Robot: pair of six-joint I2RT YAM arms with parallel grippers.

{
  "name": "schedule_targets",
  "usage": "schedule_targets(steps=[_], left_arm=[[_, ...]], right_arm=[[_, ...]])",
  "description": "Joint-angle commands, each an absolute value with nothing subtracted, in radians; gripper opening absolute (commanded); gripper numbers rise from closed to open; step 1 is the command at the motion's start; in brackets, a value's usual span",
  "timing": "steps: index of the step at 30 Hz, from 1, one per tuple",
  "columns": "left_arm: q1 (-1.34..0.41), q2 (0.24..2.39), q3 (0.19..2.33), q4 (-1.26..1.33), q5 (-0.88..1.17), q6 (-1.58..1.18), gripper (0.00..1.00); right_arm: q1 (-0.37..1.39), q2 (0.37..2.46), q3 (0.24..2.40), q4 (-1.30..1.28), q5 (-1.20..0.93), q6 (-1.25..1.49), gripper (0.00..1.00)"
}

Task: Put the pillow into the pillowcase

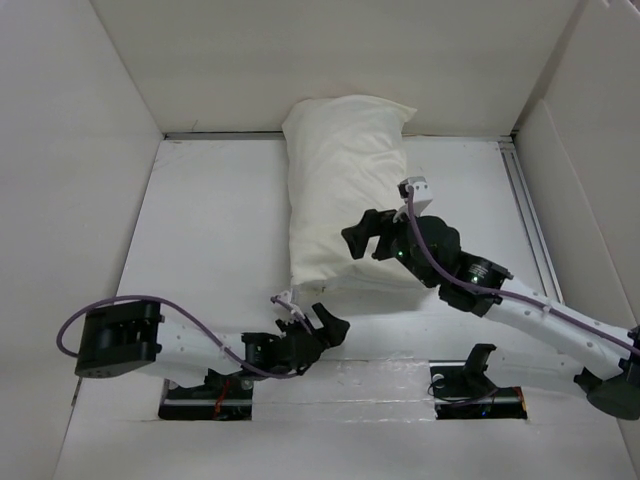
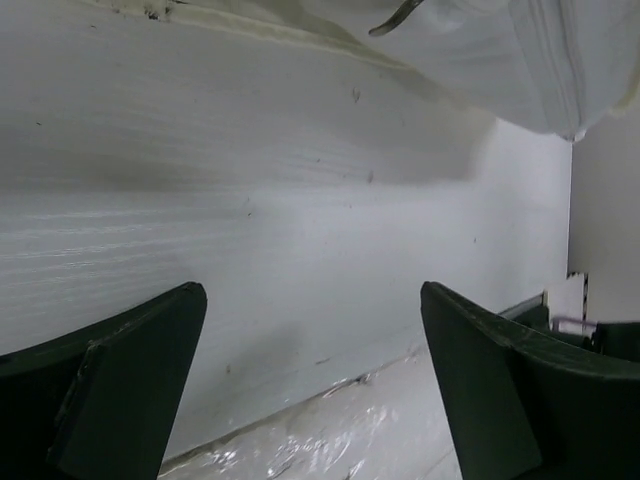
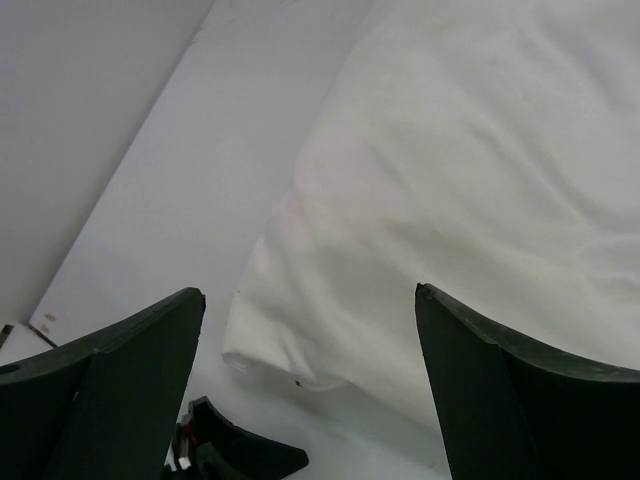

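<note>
Top external: I see the plump cream pillowcase (image 1: pixel 340 190) lying lengthwise mid-table (image 1: pixel 210 220), its far end touching the back wall (image 1: pixel 330 60). The right gripper (image 1: pixel 365 235) hangs over its near right part, fingers apart and holding nothing, and hides some fabric. The left gripper (image 1: pixel 322 330) sits low just beside the near left corner, also spread and empty; left wrist shows a white pointed corner of the pillow (image 2: pixel 540 70) poking out at the near right end, while side walls (image 1: pixel 60 200) box everything in.
</note>
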State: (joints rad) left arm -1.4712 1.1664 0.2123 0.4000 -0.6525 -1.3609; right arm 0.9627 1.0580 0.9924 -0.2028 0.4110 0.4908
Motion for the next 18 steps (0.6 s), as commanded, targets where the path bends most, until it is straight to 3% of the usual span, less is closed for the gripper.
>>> schedule_targets(steps=[1, 4, 9, 13, 18], left_arm=[[-1.502, 1.302, 0.236, 0.025, -0.770, -1.595, 0.91], [-1.502, 1.336, 0.265, -0.024, -0.807, -1.669, 0.91], [-1.502, 1.319, 0.274, -0.097, -0.859, -1.831, 1.00], [-1.502, 1.449, 0.381, -0.253, -0.868, -2.049, 1.00], [-1.531, 1.630, 0.664, -0.757, -0.859, -2.242, 1.00]], right_arm=[[0.959, 1.008, 1.012, -0.201, 0.405, 0.462, 0.92], [0.959, 0.988, 1.012, -0.241, 0.405, 0.453, 0.92], [0.950, 0.954, 0.979, -0.265, 0.414, 0.443, 0.92], [0.950, 0.910, 0.968, -0.285, 0.414, 0.443, 0.92], [0.940, 0.832, 0.948, -0.334, 0.414, 0.443, 0.92]])
